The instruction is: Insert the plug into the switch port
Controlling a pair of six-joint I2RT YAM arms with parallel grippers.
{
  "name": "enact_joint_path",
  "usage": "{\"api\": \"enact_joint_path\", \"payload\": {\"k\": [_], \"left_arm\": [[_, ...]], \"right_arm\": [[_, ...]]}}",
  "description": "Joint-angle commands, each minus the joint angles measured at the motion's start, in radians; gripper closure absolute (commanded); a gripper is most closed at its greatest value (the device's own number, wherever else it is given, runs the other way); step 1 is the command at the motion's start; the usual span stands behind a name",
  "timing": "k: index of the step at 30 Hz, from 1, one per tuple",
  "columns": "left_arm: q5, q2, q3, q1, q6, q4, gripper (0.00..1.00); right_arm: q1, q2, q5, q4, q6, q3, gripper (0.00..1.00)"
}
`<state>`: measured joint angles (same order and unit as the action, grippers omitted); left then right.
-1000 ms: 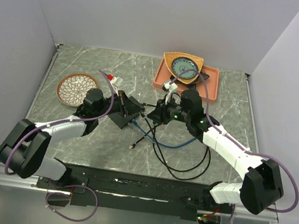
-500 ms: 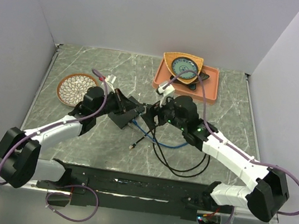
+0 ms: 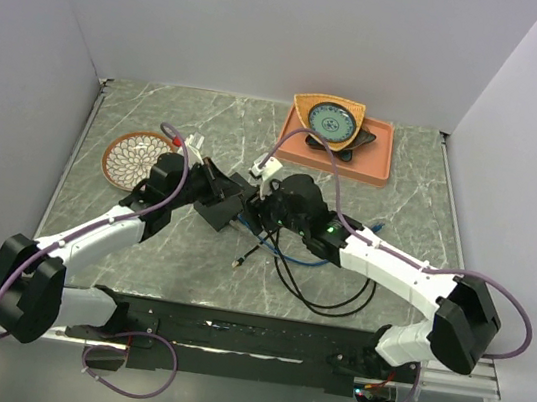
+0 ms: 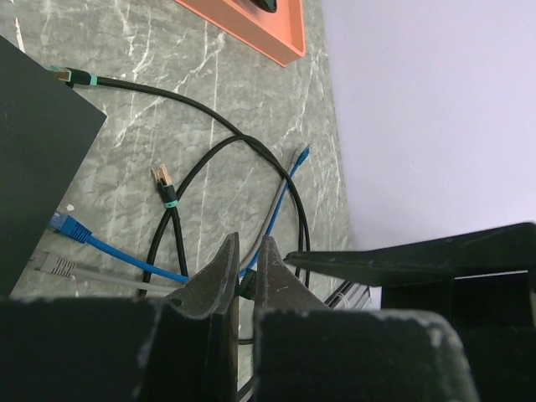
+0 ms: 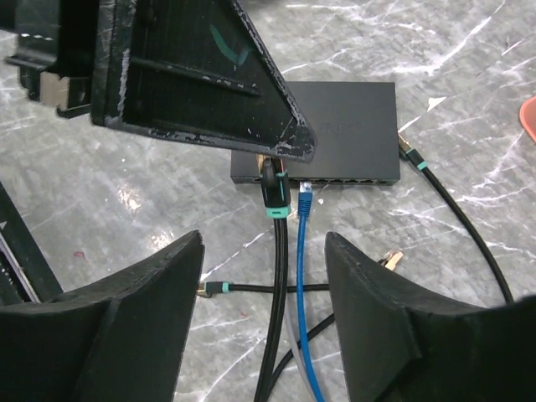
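Observation:
The flat black switch box point(image 5: 331, 126) lies on the marble, its port edge point(image 5: 335, 179) facing my right wrist camera; it also shows in the top view point(image 3: 216, 215). A black plug with a teal band point(image 5: 270, 188) hangs at that edge under my left gripper's fingertip point(image 5: 289, 149). My left gripper point(image 4: 244, 251) is nearly shut, with a small dark piece pinched between the fingers, apparently that plug. My right gripper point(image 5: 264, 322) is open and empty, straddling the black cable just short of the box. In the top view both grippers meet at the box, left point(image 3: 234, 192) and right point(image 3: 259, 210).
A blue plug point(image 5: 306, 198) lies loose at the port edge, with a grey plug point(image 4: 52, 265) beside it. Black cables loop over the table point(image 3: 321, 290), with gold-tipped ends point(image 4: 162, 176). An orange tray point(image 3: 380, 167) and a patterned plate point(image 3: 135, 159) stand behind.
My right arm has swung left, bringing its open gripper up to the box and the left gripper. The left arm has drawn back slightly to the left.

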<state>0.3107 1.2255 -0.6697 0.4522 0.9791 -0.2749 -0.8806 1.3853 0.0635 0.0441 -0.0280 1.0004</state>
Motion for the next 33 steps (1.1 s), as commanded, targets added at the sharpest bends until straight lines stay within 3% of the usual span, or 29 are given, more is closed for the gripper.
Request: {"api": "enact_joint_path", "payload": {"k": [1,9,15,20,25,30,33], "left_arm": [[-0.002,-0.014,-0.039,-0.003,0.012,-0.026,0.99],[0.011,-0.012,-0.03,-0.001,0.018,-0.052,0.99],[0.028,-0.012,-0.037,-0.003,0.009,-0.05,0.99],[0.031,-0.014,-0.034,-0.001,0.007,-0.052,0.99],[0.036,-0.001,-0.041,-0.001,-0.005,-0.046,0.99],[0.033,-0.001,-0.037,-0.001,-0.007,-0.041,0.99],[0.024,-0.006,-0.041,-0.001,-0.023,-0.026,0.99]], "right_arm": [[-0.017,0.023,-0.062,-0.039,-0.001,0.058,0.4],[-0.018,0.044,-0.06,-0.067,0.007,0.055,0.53],[-0.017,0.063,-0.1,-0.085,0.01,0.061,0.57],[-0.018,0.067,-0.119,-0.105,0.025,0.061,0.72],[-0.02,0.057,-0.163,-0.128,0.052,0.052,0.79],[-0.02,0.054,-0.185,-0.144,0.053,0.046,0.97],[-0.018,0.054,-0.183,-0.133,0.043,0.05,1.0]]}}
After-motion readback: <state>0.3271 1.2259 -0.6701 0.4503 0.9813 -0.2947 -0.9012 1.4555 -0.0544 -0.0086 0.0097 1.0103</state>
